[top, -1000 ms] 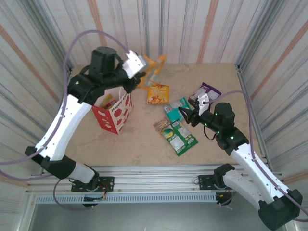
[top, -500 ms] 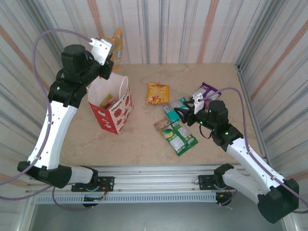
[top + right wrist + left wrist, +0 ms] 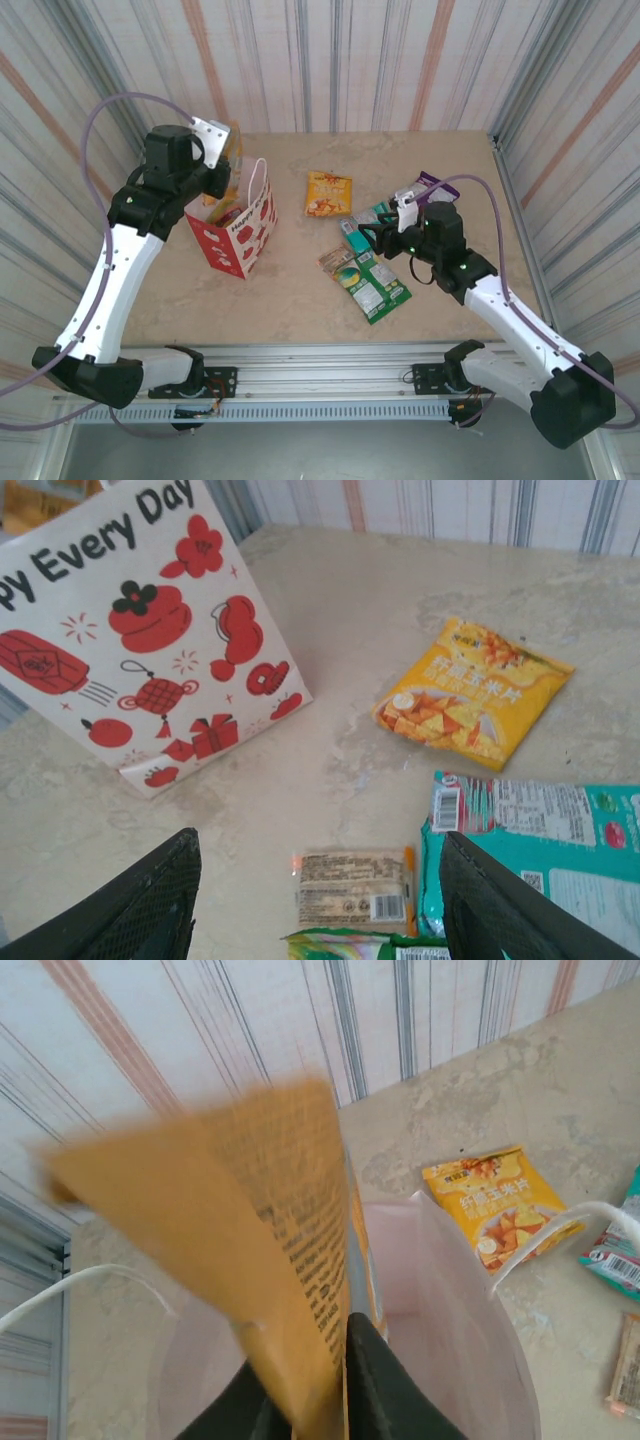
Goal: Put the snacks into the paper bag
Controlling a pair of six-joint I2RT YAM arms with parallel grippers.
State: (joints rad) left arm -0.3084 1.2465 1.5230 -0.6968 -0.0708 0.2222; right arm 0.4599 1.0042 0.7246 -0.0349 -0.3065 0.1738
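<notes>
My left gripper [image 3: 222,168] is just opening to let go of an orange packet [image 3: 234,148], held upright just above the open mouth of the white and red paper bag [image 3: 245,232]. In the left wrist view the orange packet [image 3: 250,1240] sits between the dark fingers [image 3: 385,1380], over the bag's inside [image 3: 450,1290]. A packet [image 3: 224,212] lies inside the bag. My right gripper [image 3: 372,236] is open and empty above the small brown bar [image 3: 350,885]. Around it lie the orange-yellow packet [image 3: 475,690], teal packet [image 3: 540,830], green packet [image 3: 378,285] and purple packet [image 3: 432,186].
The bag [image 3: 130,630] stands at the table's left, its printed side facing the right gripper. Striped walls close in the table on three sides. Bare tabletop [image 3: 300,290] lies between the bag and the loose packets.
The left arm swung left with the orange packet, from the table's back centre to just over the bag's mouth, and lowered. The right gripper crept left over the packets.
</notes>
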